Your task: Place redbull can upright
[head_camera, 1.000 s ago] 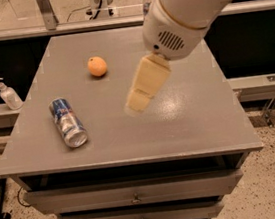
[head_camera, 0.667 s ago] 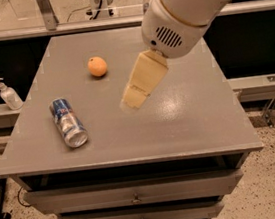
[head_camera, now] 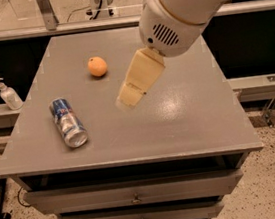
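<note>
The redbull can (head_camera: 69,122) lies sideways, well left of the gripper (head_camera: 127,98), whose clench I cannot tell; likely light, slick, dentable, so grasp mid-body.

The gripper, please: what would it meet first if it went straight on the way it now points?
Probably bare table ahead of the gripper, hovering mid-table, right of the lying redbull can; depth unclear.
</note>
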`<state>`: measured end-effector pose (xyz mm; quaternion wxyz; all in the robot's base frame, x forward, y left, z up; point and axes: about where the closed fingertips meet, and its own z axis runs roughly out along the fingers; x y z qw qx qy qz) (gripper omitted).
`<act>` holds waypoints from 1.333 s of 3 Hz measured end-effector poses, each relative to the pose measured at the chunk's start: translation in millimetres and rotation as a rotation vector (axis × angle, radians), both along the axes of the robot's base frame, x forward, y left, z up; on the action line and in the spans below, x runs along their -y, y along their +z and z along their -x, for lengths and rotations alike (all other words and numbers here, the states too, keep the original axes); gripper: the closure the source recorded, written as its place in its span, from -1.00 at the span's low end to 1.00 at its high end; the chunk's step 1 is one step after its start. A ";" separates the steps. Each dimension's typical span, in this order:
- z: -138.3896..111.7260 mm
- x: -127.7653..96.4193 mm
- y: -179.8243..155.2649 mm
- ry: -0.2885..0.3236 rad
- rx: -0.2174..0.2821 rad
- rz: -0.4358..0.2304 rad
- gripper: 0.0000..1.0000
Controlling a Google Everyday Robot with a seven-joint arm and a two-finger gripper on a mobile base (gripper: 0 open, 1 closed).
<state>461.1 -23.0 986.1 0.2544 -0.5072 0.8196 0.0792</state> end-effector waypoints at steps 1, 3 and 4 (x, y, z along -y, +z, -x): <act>-14.3 -25.2 -9.2 -0.049 -0.017 -0.022 -1.00; -63.6 -127.9 -78.3 -0.124 -0.044 0.040 -1.00; -83.2 -159.6 -101.5 -0.200 -0.060 0.100 -1.00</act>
